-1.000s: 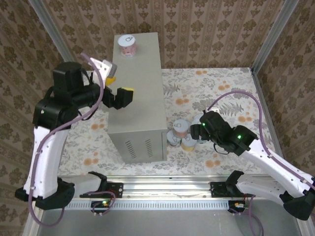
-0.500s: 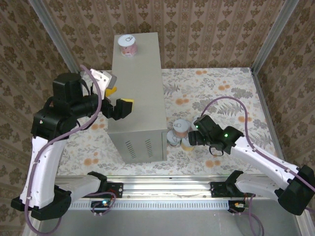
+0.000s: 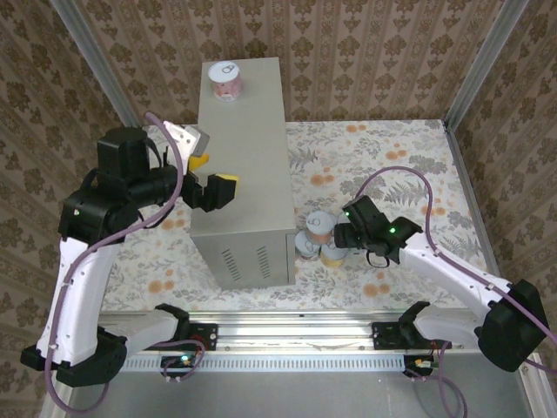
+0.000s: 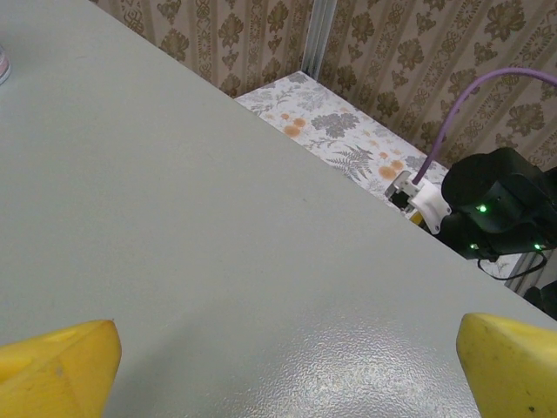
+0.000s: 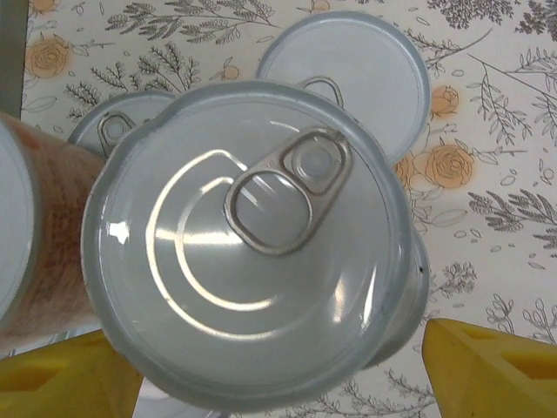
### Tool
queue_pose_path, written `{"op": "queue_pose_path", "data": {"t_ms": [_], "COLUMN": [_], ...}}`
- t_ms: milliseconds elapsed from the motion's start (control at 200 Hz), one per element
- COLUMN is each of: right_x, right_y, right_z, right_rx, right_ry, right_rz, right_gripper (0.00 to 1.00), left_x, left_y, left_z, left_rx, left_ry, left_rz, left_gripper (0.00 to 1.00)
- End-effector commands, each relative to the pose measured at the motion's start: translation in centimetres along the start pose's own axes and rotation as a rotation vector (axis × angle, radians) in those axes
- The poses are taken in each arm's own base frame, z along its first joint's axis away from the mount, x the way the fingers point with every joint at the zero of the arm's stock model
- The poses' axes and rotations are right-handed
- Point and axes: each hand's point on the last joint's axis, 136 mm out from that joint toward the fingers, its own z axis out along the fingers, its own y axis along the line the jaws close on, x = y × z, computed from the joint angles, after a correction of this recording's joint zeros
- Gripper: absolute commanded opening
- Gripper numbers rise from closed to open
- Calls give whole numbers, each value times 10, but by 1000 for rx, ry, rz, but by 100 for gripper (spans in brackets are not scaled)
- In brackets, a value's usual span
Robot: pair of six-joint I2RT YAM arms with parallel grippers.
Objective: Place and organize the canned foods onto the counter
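The counter (image 3: 248, 148) is a tall grey box; one pink can (image 3: 226, 81) stands at its far end. My left gripper (image 3: 211, 177) hovers open over the counter's left edge, and its yellow fingertips (image 4: 57, 366) frame bare counter top (image 4: 218, 200). Several cans (image 3: 318, 239) cluster on the floral floor by the counter's right side. My right gripper (image 3: 341, 237) is down over them. Its yellow fingers (image 5: 496, 366) straddle a pull-tab can (image 5: 252, 235); the left finger sits under the rim, and a narrow gap shows at the right.
Around the straddled can stand more cans: a lid (image 5: 348, 74) behind, another (image 5: 117, 131) at the back left, and an orange-labelled can (image 5: 48, 226) close on the left. The right arm's wrist (image 4: 496, 209) shows beyond the counter edge. Patterned walls enclose the floor.
The right gripper has swung left and down onto the can cluster, and its jaws have narrowed round one can. The left arm has barely shifted over the counter.
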Motion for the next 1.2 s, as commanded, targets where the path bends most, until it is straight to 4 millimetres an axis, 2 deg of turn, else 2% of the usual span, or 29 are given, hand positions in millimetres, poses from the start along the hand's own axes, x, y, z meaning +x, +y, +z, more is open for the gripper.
{"op": "queue_pose_path", "data": {"t_ms": [0, 135, 160, 295, 595, 760, 995, 1015, 1195], "right_x": [-15, -15, -22, -26, -38, -49, -69, -71, -93], "right_y": [6, 6, 9, 9, 11, 11, 12, 12, 22], "right_z": [3, 10, 11, 16, 9, -12, -58, -62, -106], "right_rx": [-33, -39, -51, -51, -65, -85, -118, -123, -195], "right_ry": [-28, -5, -27, -27, -57, -103, -163, -167, -218], "right_rz": [-13, -22, -19, -20, -24, -32, -81, -85, -135], "right_gripper": [84, 83, 83, 81, 72, 68, 67, 67, 67], "left_x": [-3, -4, -5, -5, -8, -9, -10, -8, -5], "left_y": [-1, 1, 1, 2, 0, -4, -14, -23, -42], "left_z": [4, 7, 8, 11, 12, 12, 7, 9, 9], "left_rx": [18, 18, 19, 21, 35, 53, 94, 123, 183], "left_ry": [-1, 4, 4, 10, 11, 12, 24, 32, 63], "left_rz": [-1, -1, -2, -6, -8, -8, 11, 23, 62], "left_gripper": [100, 100, 100, 100, 100, 100, 100, 100, 100]}}
